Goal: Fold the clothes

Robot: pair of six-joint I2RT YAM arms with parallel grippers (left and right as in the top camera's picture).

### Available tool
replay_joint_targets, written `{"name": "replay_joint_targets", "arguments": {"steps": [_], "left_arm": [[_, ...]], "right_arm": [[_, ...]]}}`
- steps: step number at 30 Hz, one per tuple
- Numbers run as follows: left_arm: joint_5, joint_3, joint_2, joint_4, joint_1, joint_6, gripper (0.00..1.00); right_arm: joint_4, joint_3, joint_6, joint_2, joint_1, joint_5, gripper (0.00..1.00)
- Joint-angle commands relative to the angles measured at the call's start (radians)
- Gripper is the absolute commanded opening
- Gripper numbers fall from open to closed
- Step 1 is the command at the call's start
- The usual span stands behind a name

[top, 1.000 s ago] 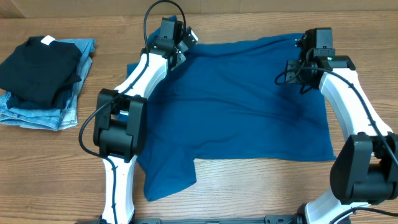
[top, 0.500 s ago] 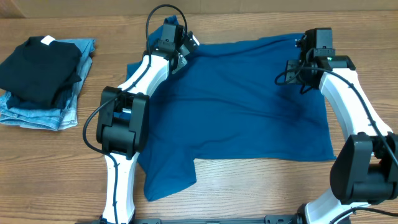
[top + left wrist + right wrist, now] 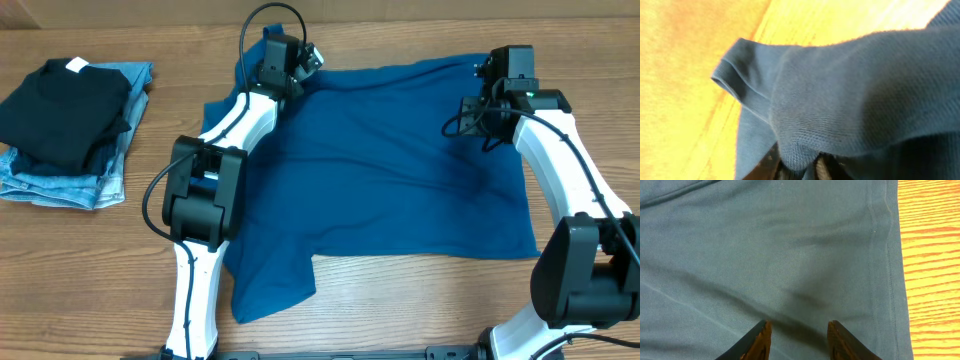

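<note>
Overhead view: the blue shirt lies spread out on the wooden surface. Its long way runs from side to side. The bottom hem is at the right, and one short sleeve points to the near edge. The left claw is at the far left corner, clenched on a bunched-up bit of the shirt. The right claw is over the far right part, near the hem. Its fingers are apart and hold nothing.
</note>
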Motion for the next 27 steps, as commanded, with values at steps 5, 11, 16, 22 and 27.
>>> {"name": "replay_joint_targets", "arguments": {"steps": [5,11,16,22,27], "left_arm": [[-0.076,0.040,0.013,0.102,-0.024,0.002,0.13],[-0.029,0.041,0.013,0.168,-0.024,0.002,0.09],[0.032,0.041,0.013,0.252,-0.016,-0.031,0.14],[0.130,0.041,0.021,0.317,0.012,-0.119,0.19],[0.142,0.041,0.070,0.407,0.030,-0.192,0.22]], "right_arm": [[0.005,0.007,0.005,-0.004,-0.001,-0.019,0.41],[0.027,0.007,0.005,-0.004,-0.001,-0.019,0.40],[0.028,0.007,0.005,-0.004,-0.001,-0.019,0.39],[0.028,0.007,0.005,-0.004,-0.001,-0.019,0.39],[0.031,0.007,0.005,-0.004,-0.001,-0.019,0.39]]}}
